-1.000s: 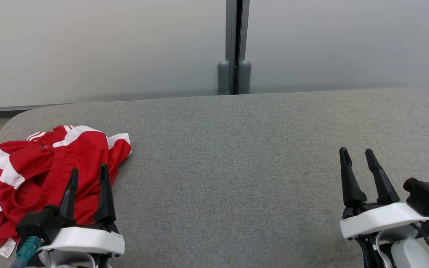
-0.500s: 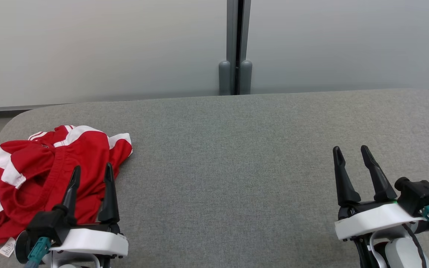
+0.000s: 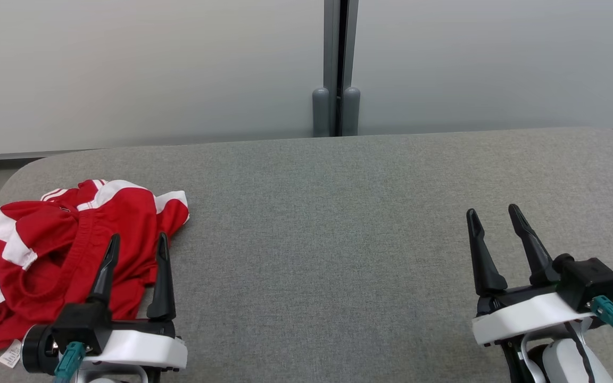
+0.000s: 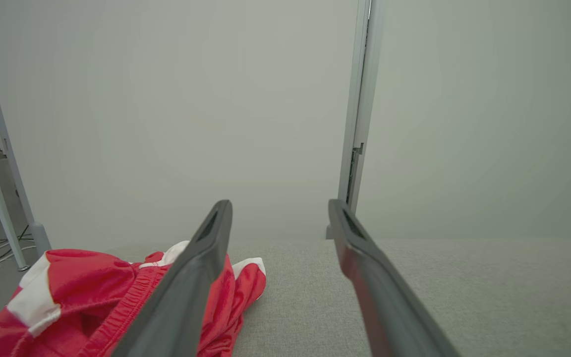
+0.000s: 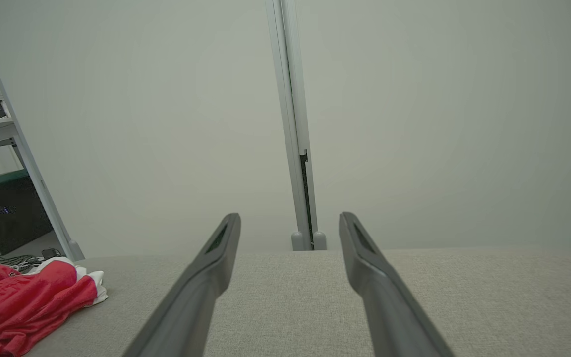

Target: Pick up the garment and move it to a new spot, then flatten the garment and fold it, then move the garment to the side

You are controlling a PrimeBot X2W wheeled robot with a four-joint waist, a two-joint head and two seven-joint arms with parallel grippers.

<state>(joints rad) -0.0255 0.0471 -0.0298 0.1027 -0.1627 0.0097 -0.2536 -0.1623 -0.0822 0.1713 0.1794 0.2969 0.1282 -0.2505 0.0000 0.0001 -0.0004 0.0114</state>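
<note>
At the table's left end, close to its rounded corner, the red and white garment (image 3: 46, 250) lies crumpled and has not shifted in the last second. The left fingers (image 3: 105, 271), spread apart and holding nothing, have barely moved, shifting slightly rightward, and their tips still hover over the garment's right part. The right fingers (image 3: 481, 255), also apart and empty, have drifted a little inward from the right. The pickup looks not yet begun, more like a lining-up. The garment's left side sits just beside the table (image 3: 328, 239) edge, so any drag should go rightward, where a broad bare stretch lies open up to the grey wall (image 3: 152, 69) behind.
</note>
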